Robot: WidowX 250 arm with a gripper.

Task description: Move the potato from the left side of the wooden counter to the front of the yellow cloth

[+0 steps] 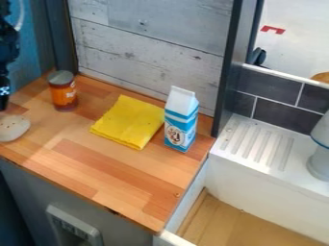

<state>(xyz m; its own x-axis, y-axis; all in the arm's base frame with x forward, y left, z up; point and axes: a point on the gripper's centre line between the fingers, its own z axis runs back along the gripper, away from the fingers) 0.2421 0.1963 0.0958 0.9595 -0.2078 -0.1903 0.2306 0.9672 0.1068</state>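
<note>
Butcher-block surface (pixel 119 178) lay below claw (pixel 5 104), couldn't tell if open. Nearest, pale speckled lump (pixel 13 128) favoured straight, light contact.

Plain yellow cloth (pixel 130 122); blue-and-white carton (pixel 181 119); orange-labelled jar (pixel 63 91), its lid seemingly grey.

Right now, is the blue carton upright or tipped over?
Upright: the carton rests base-down on the wooden counter, its peaked white top pointing up.

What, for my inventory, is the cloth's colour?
The cloth is yellow, clearest in the camera view.
</note>
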